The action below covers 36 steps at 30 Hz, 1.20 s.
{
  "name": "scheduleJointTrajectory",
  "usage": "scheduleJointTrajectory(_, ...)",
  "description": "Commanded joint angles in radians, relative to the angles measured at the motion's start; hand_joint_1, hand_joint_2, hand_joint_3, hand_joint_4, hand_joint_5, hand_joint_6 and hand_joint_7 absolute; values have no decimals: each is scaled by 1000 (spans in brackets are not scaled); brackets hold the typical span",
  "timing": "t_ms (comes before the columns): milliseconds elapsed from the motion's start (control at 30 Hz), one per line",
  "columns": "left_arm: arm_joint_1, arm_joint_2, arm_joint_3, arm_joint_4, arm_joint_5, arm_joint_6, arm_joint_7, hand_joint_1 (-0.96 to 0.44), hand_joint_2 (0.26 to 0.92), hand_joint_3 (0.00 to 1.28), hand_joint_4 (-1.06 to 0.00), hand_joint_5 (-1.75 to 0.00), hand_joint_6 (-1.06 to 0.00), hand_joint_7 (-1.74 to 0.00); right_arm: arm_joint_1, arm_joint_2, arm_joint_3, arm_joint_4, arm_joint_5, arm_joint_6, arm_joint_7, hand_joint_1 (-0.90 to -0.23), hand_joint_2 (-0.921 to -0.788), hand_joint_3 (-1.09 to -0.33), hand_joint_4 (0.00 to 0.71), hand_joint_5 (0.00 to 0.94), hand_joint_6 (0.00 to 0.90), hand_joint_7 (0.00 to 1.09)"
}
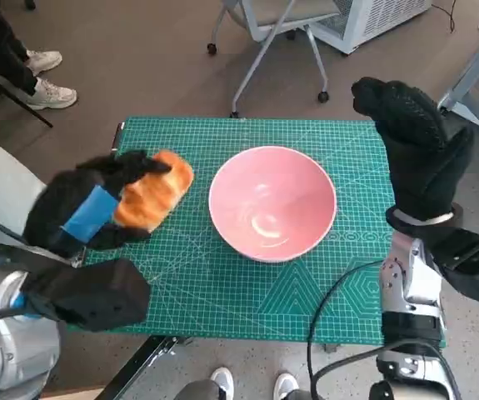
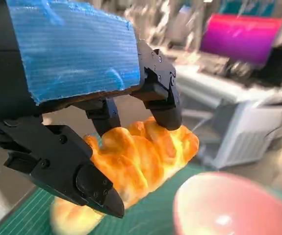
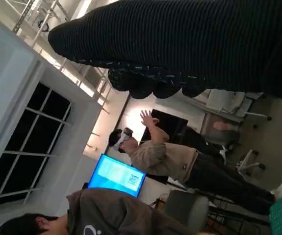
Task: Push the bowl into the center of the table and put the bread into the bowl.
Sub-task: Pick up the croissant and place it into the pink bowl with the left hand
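Gripping golden crusty bread in left hand fingers at nine o'clock of pink round bowl; right hand raised, empty, fingers' spread unclear.

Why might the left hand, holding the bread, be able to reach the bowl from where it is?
Probably yes: the left hand grips the bread just beside the pink bowl, whose open top faces up. Nothing lies between them, and the right hand is raised off to the bowl's other side.

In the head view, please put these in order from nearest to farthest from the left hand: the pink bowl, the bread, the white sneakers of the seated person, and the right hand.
1. The golden bread roll, held in the left hand itself.
2. The pink bowl, beside it at the mat's middle.
3. The white sneakers, on the floor past the table's far left corner.
4. The black-gloved right hand, raised at the table's right edge.
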Motion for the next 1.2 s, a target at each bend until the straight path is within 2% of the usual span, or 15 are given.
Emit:
scheduleJointTrajectory(33, -88, -33, -68, 12, 18, -29, 3, 4, 851, 1, -953, -959, -842, -839, 19, 4, -1, 6, 3, 5, 0, -652, -921, -697, 224, 0, 152, 403)
scheduleJointTrajectory(200, -154, -79, -154, 60, 48, -50, 8, 3, 848, 1, -958, -953, -848, -831, 21, 4, -3, 8, 3, 2, -2, -650, -921, -692, 226, 1, 156, 400)
scheduleJointTrajectory(333, -217, -128, -233, 147, 68, -94, 18, 2, 857, 5, -939, -961, -814, -885, 23, 6, -2, 4, 2, 4, -4, -648, -921, -694, 225, 1, 157, 397)
scheduleJointTrajectory(500, -301, -189, -310, 316, 81, -153, 48, 2, 874, 9, -901, -1004, -766, -943, 28, 6, -4, 1, 5, 9, -4, -647, -921, -697, 224, 0, 162, 398)
scheduleJointTrajectory(633, -366, -236, -356, 465, 94, -192, 71, 2, 885, 13, -858, -1082, -753, -926, 32, 6, -4, -3, 7, 13, -4, -649, -921, -689, 225, 0, 166, 397)
scheduleJointTrajectory(967, -479, -335, -430, 766, 120, -243, 138, 4, 915, 28, -723, -1291, -742, -880, 47, 4, -3, -26, 1, 22, -15, -651, -921, -663, 224, 1, 174, 394)
scheduleJointTrajectory(1200, -490, -380, -439, 857, 109, -257, 165, 5, 920, 67, -696, -1274, -647, -1024, 67, -5, -3, -51, -14, 21, -31, -652, -921, -658, 225, 1, 177, 390)
